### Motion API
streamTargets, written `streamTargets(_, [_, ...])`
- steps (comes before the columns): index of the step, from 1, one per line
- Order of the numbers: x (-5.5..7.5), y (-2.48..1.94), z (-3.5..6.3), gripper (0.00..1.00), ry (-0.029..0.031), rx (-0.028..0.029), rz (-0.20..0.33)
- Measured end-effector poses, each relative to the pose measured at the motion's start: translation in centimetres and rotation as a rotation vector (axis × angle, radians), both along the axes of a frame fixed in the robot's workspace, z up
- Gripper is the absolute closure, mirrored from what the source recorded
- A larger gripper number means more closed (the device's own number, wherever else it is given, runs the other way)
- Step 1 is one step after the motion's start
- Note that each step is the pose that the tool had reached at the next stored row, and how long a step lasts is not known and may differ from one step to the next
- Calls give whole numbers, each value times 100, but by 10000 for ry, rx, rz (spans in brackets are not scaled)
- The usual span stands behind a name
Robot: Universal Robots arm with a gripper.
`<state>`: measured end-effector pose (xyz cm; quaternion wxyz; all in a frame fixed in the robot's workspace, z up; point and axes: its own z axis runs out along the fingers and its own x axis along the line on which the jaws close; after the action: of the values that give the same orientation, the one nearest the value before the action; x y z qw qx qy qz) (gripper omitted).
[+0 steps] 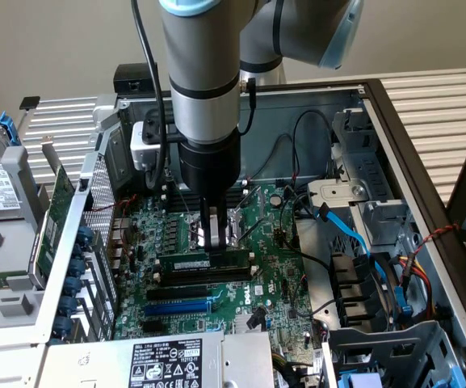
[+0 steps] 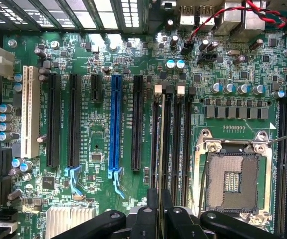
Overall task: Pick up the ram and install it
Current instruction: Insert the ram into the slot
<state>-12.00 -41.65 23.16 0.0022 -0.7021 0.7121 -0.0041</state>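
Over the memory slots (image 1: 196,278) of the motherboard (image 1: 273,271), the gripper (image 1: 208,236) hangs straight down from the arm (image 1: 204,81), its jaws drawn narrow and clamped on the top edge of the ram (image 1: 204,263). The ram stands upright on its long edge, its white label facing the exterior camera, lined up along the slot nearest to that camera and touching it; whether it is pressed fully home cannot be told. In the wrist view the ram shows edge-on as a thin line running up from between the black fingers (image 2: 148,211), directly above one slot, with the other black slots just beside it. Near the slots on one side lies the open CPU socket (image 2: 231,177) in its metal frame; on the other side runs a row of expansion slots, one of them blue (image 2: 116,124) and one white (image 2: 30,112). Around the board stand the walls of the open case (image 1: 378,105), with blue cables (image 1: 354,234) toward the exterior view's right and a labelled power supply (image 1: 164,362) nearest the camera.
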Motion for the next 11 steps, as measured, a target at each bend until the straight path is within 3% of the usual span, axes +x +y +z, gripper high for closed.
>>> streamTargets(11, [-3, -16, -2, 86, -19, 4, 0])
